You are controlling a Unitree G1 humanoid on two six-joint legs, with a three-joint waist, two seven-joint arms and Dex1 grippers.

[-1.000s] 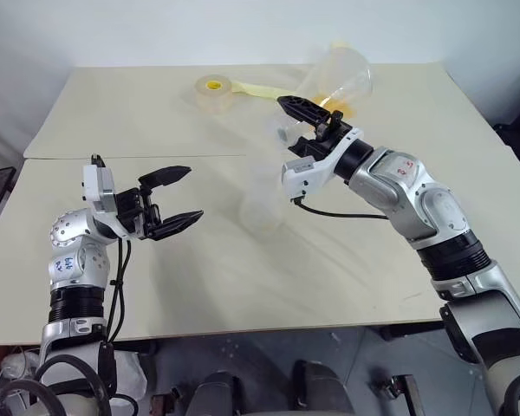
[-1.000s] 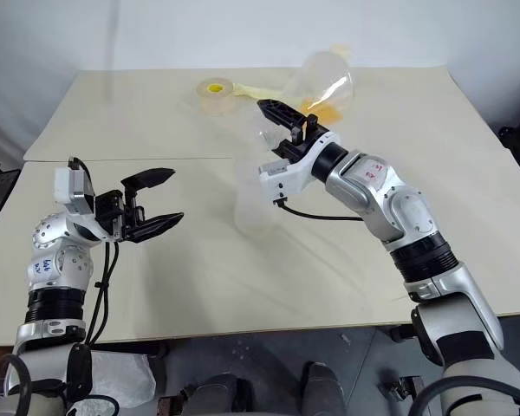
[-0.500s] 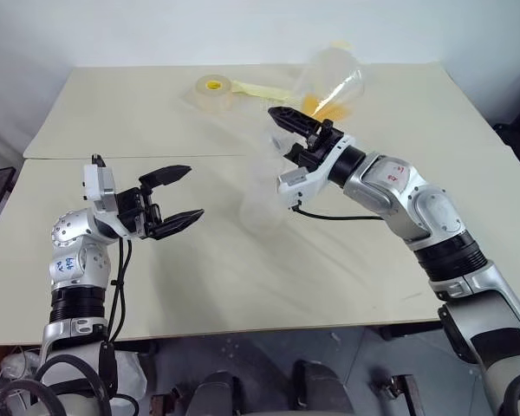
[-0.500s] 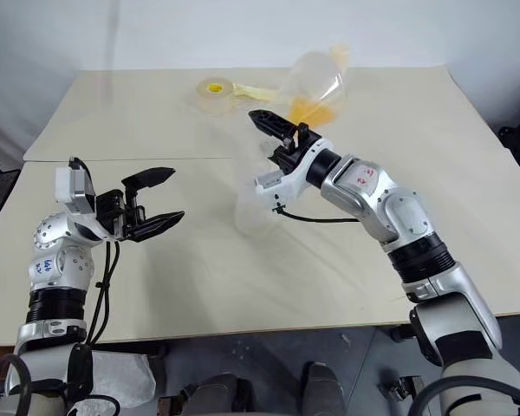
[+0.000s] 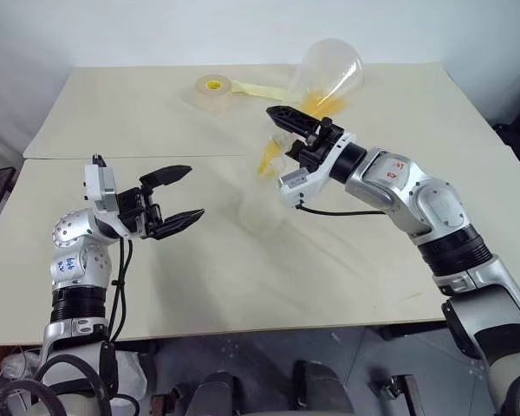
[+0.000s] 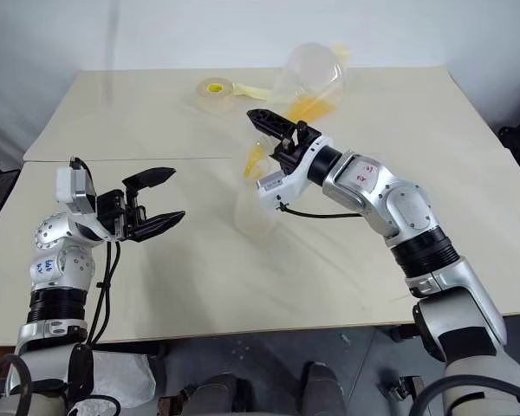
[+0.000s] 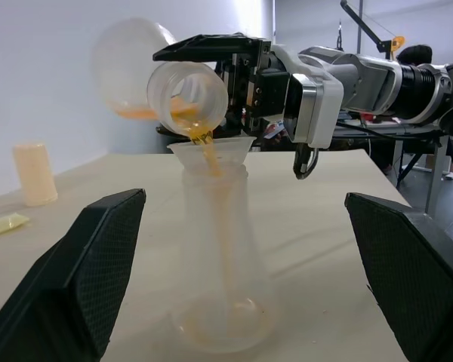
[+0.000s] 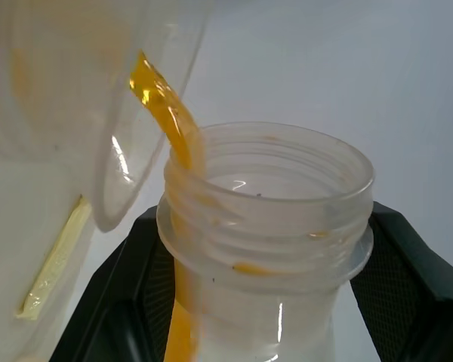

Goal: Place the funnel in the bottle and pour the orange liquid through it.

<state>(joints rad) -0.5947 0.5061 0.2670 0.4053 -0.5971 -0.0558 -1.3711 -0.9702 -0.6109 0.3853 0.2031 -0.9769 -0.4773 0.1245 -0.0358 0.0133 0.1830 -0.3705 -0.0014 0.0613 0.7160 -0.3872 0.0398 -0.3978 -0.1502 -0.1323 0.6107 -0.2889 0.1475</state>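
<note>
The clear bottle (image 5: 264, 206) stands upright mid-table with the small clear funnel (image 7: 211, 149) seated in its mouth. My right gripper (image 5: 288, 121) is shut on the threaded neck (image 8: 268, 226) of a clear conical flask (image 5: 331, 71), held tipped above the funnel. The orange liquid (image 7: 205, 143) runs in a thin stream from the flask's mouth into the funnel and down inside the bottle; more of it lies in the flask's body (image 6: 310, 106). My left gripper (image 5: 191, 192) is open, level with the bottle and apart from it to the left, its fingers (image 7: 83, 264) on either side of the bottle in the left wrist view.
A yellow tape roll (image 5: 213, 90) with a loose strip trailing from it lies at the back of the table. A seam (image 5: 130, 157) runs across the tabletop behind my left gripper.
My right wrist has rolled and tipped the flask further over the funnel; the orange liquid, earlier pooled in the flask, now streams into the funnel. The left arm has kept still.
</note>
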